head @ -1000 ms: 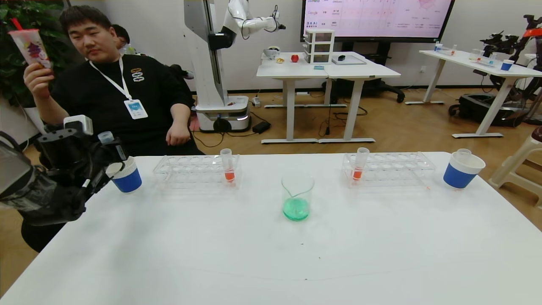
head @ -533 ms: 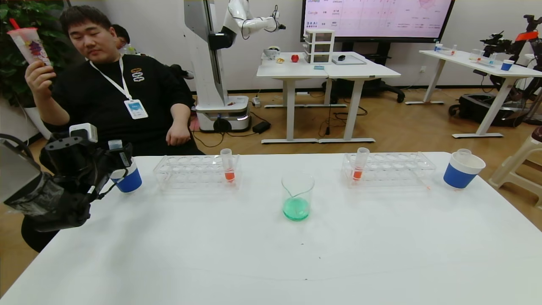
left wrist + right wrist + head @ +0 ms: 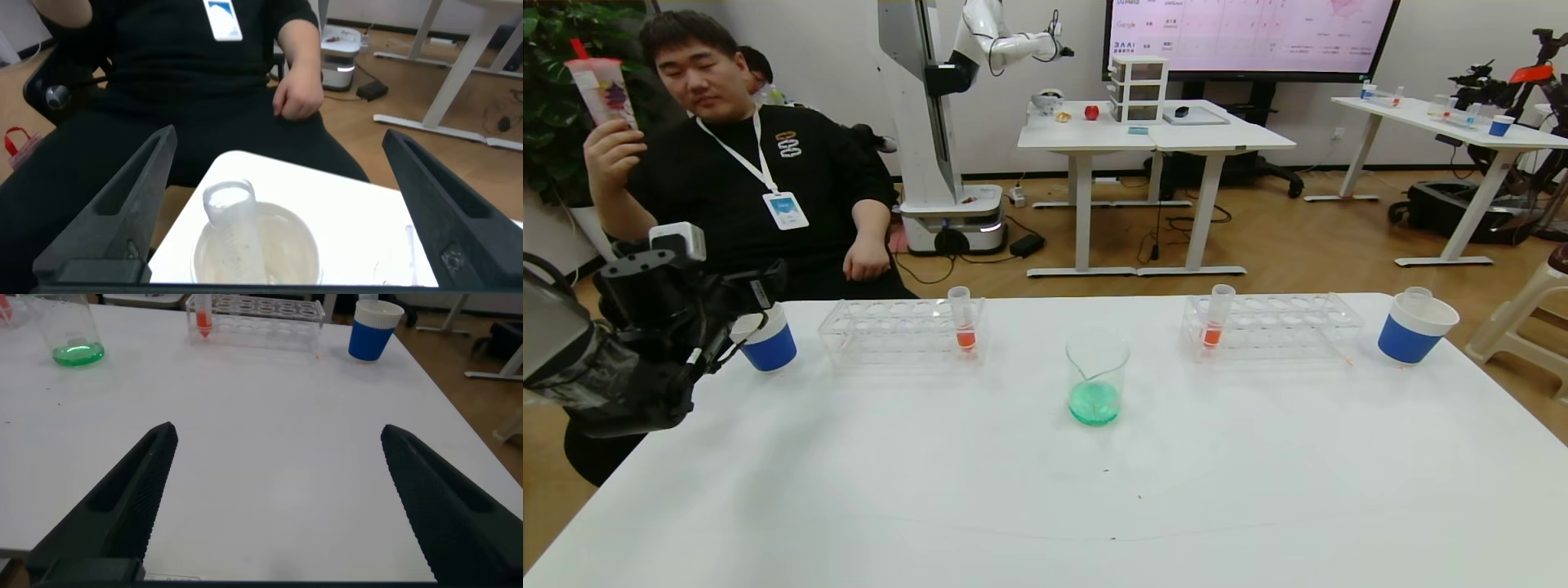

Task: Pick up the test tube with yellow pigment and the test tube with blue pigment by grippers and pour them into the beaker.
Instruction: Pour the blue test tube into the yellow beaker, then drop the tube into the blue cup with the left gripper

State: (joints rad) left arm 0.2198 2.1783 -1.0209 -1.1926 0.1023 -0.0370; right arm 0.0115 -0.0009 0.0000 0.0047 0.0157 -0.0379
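Since the earlier frame the tube has left the left claw [image 3: 756, 298], which is now spread wide over the paper cup [image 3: 765, 341]; an empty tube [image 3: 233, 224] stands in the cup. Beaker [image 3: 1096, 379] mid-desk [image 3: 1045, 490] holds green liquid, so pouring looks done. Right claw [image 3: 274, 498] spread, back at the desk's near edge.

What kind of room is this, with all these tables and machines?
Probably a robotics lab or demo room. A white robot arm on a pedestal stands behind, a big wall screen shows charts, and the white table in front carries a beaker and test-tube racks.
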